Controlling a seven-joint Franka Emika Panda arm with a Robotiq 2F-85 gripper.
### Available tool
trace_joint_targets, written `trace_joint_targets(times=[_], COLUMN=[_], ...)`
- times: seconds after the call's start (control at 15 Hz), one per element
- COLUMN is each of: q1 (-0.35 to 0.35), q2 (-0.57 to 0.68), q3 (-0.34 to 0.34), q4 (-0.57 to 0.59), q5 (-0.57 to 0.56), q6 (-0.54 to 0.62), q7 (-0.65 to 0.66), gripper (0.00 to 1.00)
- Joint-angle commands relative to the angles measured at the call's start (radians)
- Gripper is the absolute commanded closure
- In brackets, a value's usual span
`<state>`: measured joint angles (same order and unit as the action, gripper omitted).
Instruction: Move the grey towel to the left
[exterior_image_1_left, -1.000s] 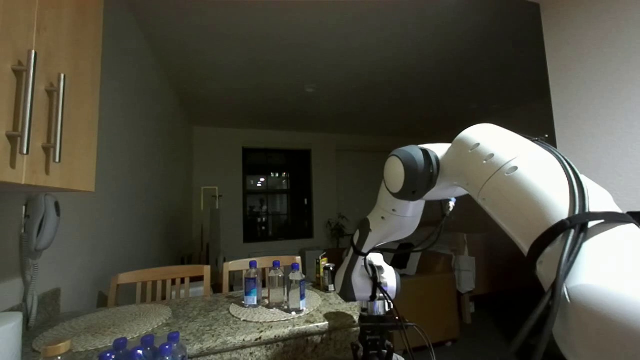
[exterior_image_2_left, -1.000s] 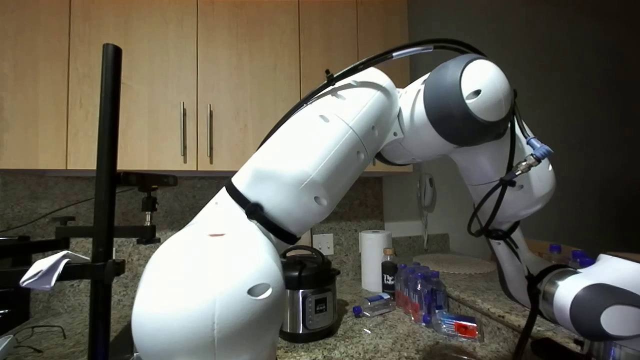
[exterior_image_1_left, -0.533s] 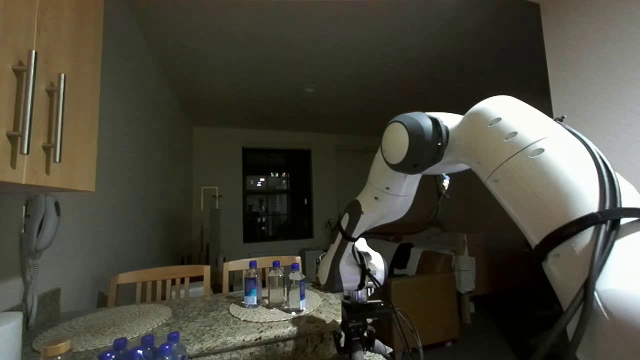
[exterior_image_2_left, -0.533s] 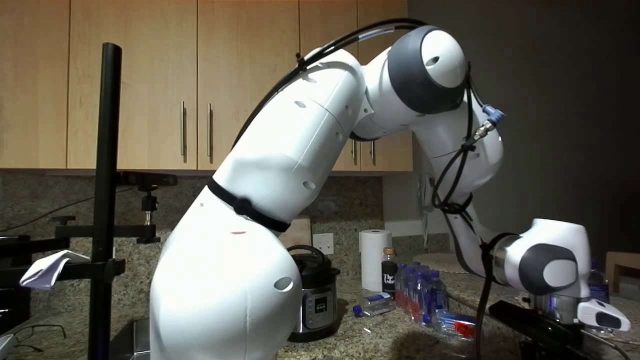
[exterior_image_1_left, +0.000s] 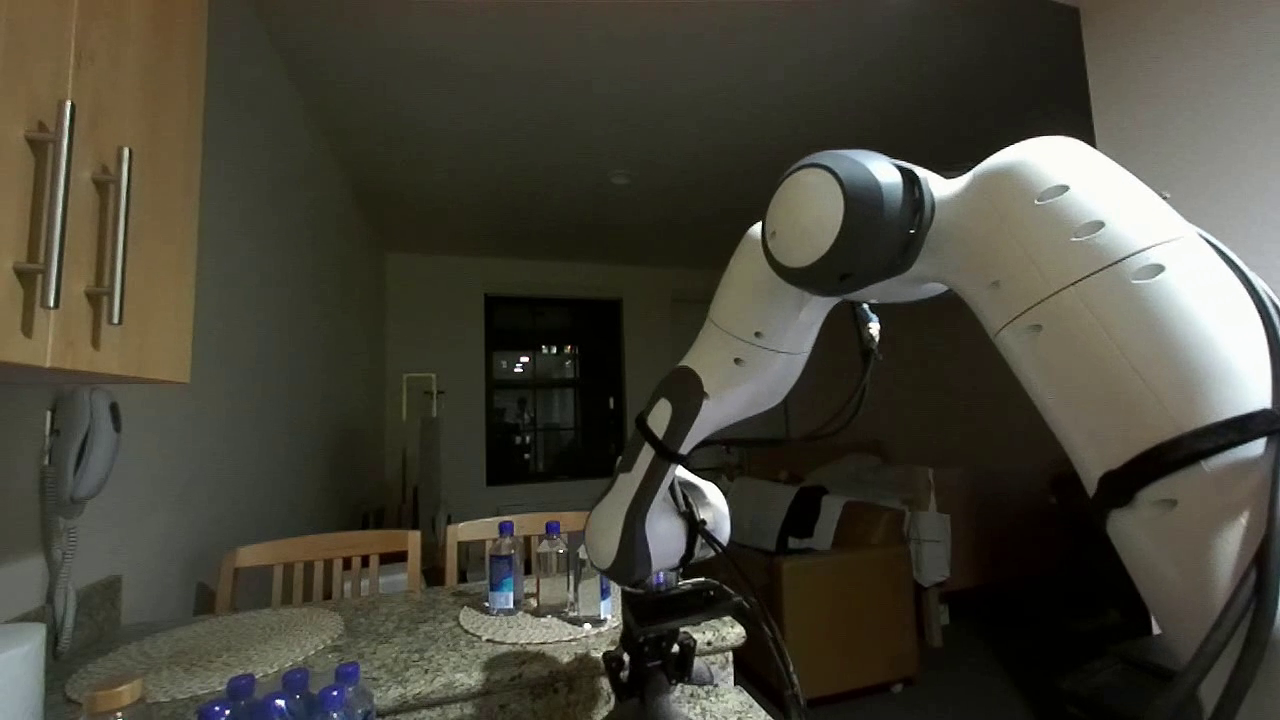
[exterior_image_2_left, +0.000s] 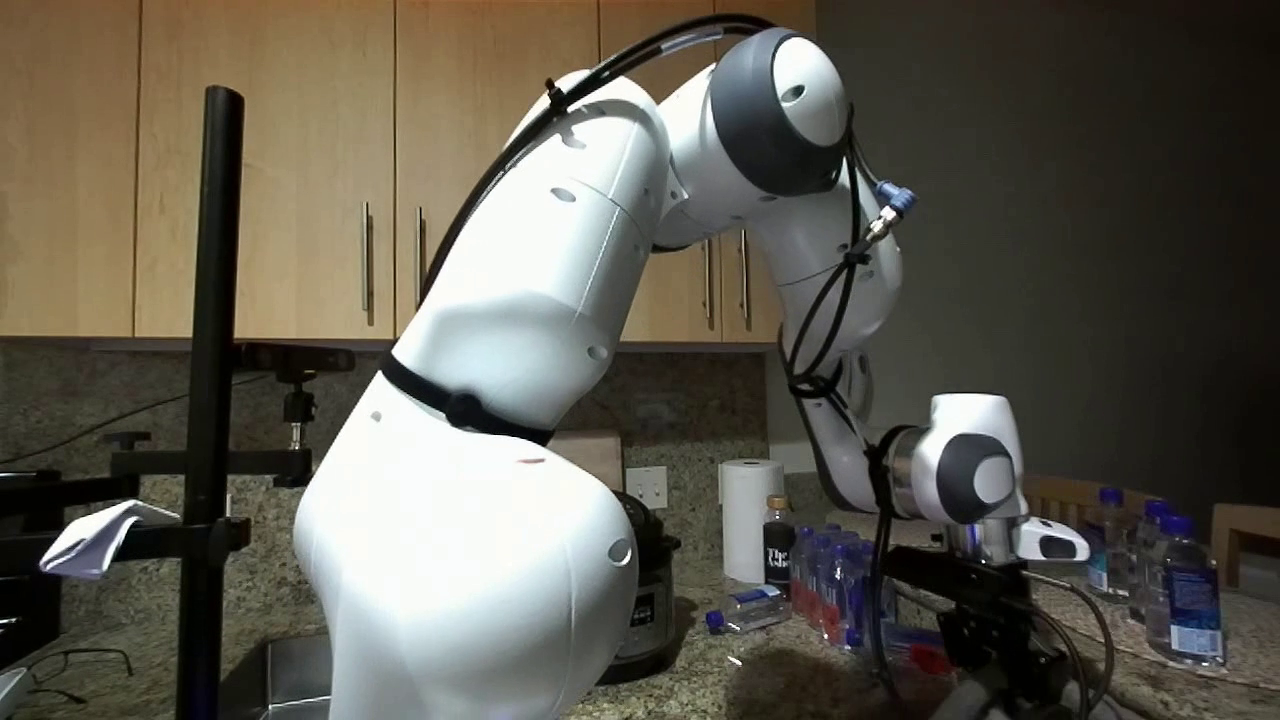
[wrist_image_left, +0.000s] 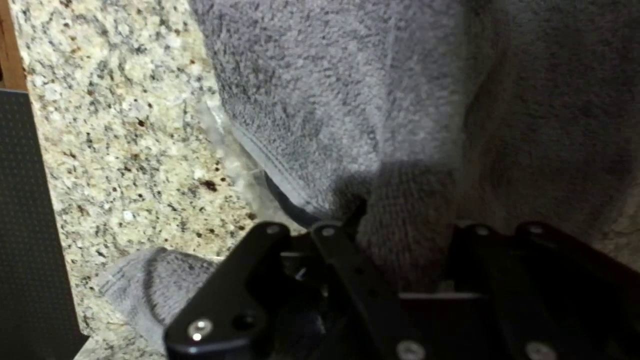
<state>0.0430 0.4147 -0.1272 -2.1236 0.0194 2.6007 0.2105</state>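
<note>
Gripper (wrist_image_left: 405, 235) clamps a fold of the towel (wrist_image_left: 320, 100) over the counter (wrist_image_left: 130, 150). Beyond, three bottles (exterior_image_1_left: 504, 575) stand on one mat (exterior_image_1_left: 540, 630) before two chairs (exterior_image_1_left: 320, 546), one bottle partly behind the arm (exterior_image_1_left: 735, 385) in an exterior view; another lies near one paper roll (exterior_image_2_left: 750, 525).

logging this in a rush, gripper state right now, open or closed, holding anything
Gripper: closed, holding a bunched fold of the grey towel.
</note>
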Motion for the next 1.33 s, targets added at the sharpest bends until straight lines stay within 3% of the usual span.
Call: trace_joint_targets(times=[0.0,0.27,0.6,0.93,1.27], q1=[0.064,0.145,0.237,0.388,0.498], q2=[-0.078,-0.078,-0.059,-0.020,0.036], q3=[-0.001,0.010,0.042,-0.019,-0.088], q4=[-0.058,-0.041,-0.036,-0.001,0.058], q5=[-0.081,-0.135,-0.102,-0.172,-0.292], q6=[0.019,0.054,0.115,0.200,0.181], q7=[0.069,0.181,0.375,0.696,0.957], gripper=[0.90,0.90,0.91,0.91,0.91])
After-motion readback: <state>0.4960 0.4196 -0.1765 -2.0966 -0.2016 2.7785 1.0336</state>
